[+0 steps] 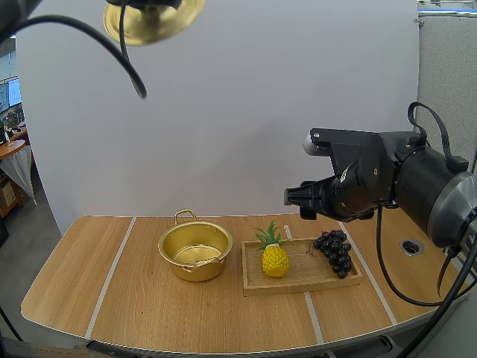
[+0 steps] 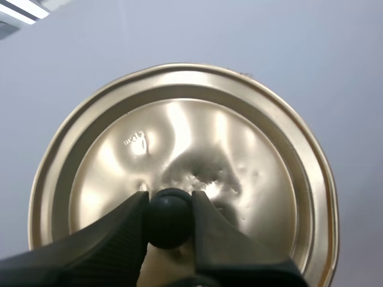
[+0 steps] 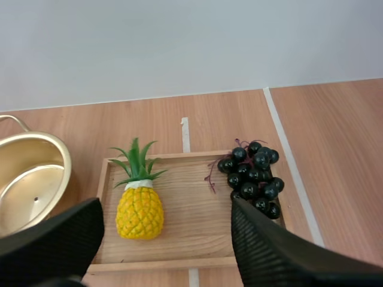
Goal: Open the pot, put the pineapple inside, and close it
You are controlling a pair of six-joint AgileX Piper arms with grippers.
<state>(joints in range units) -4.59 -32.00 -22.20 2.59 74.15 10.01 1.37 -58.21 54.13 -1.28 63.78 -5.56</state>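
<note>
Over table (image 1: 149, 306), right claw (image 1: 291, 198) hangs spread.

I am looking at the lid (image 2: 197, 137) pinched in my left claw (image 2: 169, 197): glossy golden metal, polished, with small dents showing near its middle. Its knob (image 2: 169, 220) is looking like smooth, matt black plastic, and the claw's fingers (image 2: 114, 239) are showing black, finely ribbed faces. The wooden tray (image 3: 197, 227) is showing a matt, grained surface. On it the pineapple (image 3: 139, 212) is looking bumpy and plasticky, the grapes (image 3: 251, 176) smooth and shiny. Beside the tray the pot (image 3: 30, 179) is gleaming in the same golden metal. Under the tray the desk (image 3: 335, 149) is showing smooth wood grain. My right claw (image 3: 167, 206), spread apart over the tray, is showing matt black ribbing.
</note>
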